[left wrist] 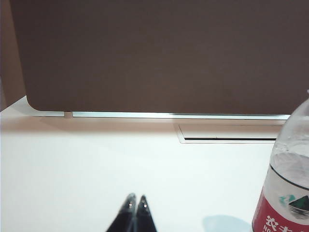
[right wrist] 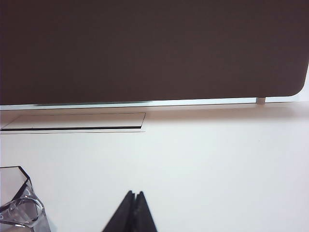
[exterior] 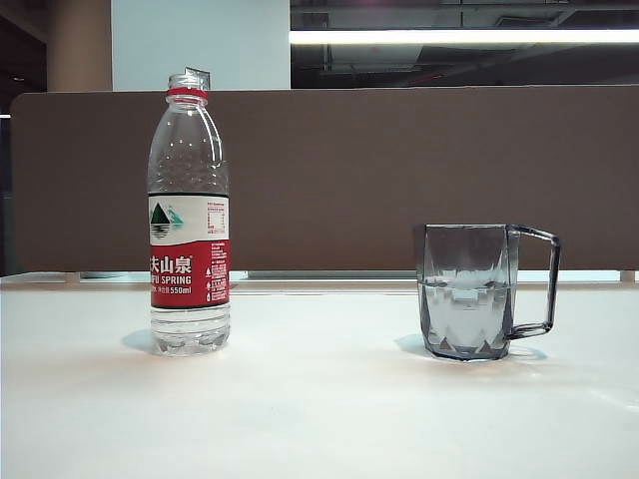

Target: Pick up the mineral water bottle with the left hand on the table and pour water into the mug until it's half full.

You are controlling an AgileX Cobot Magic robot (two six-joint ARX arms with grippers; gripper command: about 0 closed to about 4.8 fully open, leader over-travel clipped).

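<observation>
One mineral water bottle (exterior: 189, 215) stands upright on the left part of the white table (exterior: 319, 409), its cap off and its mouth open above the red neck ring. Its red-and-white label faces the exterior camera, and the water inside reaches near the label's top edge. Well apart from it, on the right part of the table, stands the mug (exterior: 469, 291), smoky grey and faceted, upright, with its squared handle turned to the right. Water fills the mug to about half its height.

The left gripper (left wrist: 135, 200) does not appear in the exterior view. In the left wrist view its two black fingertips are pressed together with no gap between them and nothing held, well above bare tabletop; the bottle (left wrist: 288, 183) stands off to one side of them, not touching. The right gripper (right wrist: 135, 195) is likewise closed tight on nothing, its tips meeting over the table, with the rim and handle of the mug (right wrist: 19, 205) showing at the picture's corner, apart from the fingers.

Behind the table runs a brown partition panel (exterior: 399, 170), with a cable slot (left wrist: 227, 134) in the tabletop near its foot.
</observation>
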